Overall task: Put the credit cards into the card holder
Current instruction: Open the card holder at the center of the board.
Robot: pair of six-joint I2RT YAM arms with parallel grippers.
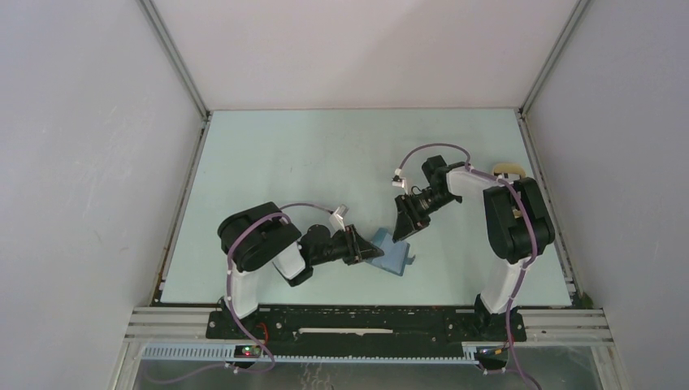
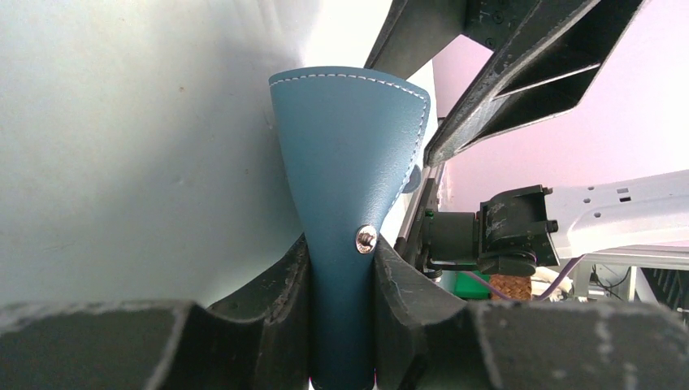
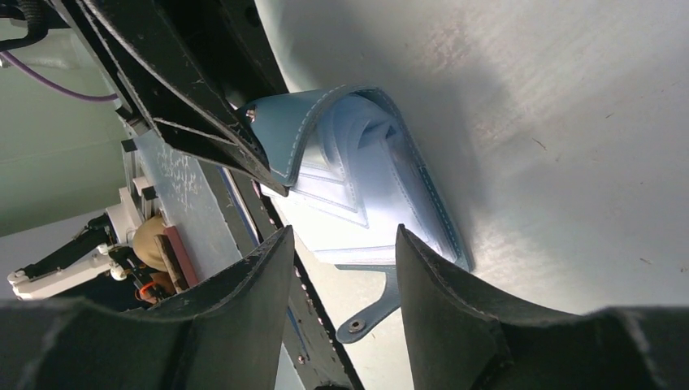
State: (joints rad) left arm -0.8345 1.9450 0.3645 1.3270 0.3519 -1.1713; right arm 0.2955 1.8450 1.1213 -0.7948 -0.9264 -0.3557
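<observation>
The card holder (image 1: 392, 255), a teal-blue wallet, lies near the table's front middle. My left gripper (image 1: 363, 248) is shut on one flap of it. In the left wrist view the flap (image 2: 349, 154) stands up between the fingers, with its snap button (image 2: 366, 239) at the pinch (image 2: 341, 253). My right gripper (image 1: 404, 226) hangs open and empty just above the wallet. In the right wrist view its jaws (image 3: 343, 237) frame the spread, lighter blue pockets (image 3: 366, 187) and the strap with a snap (image 3: 358, 324). No loose credit card shows in any view.
A beige oval tray (image 1: 508, 170) sits at the back right, mostly hidden behind the right arm. White walls close in the pale green table (image 1: 276, 162) on three sides. The two grippers are close together over the wallet.
</observation>
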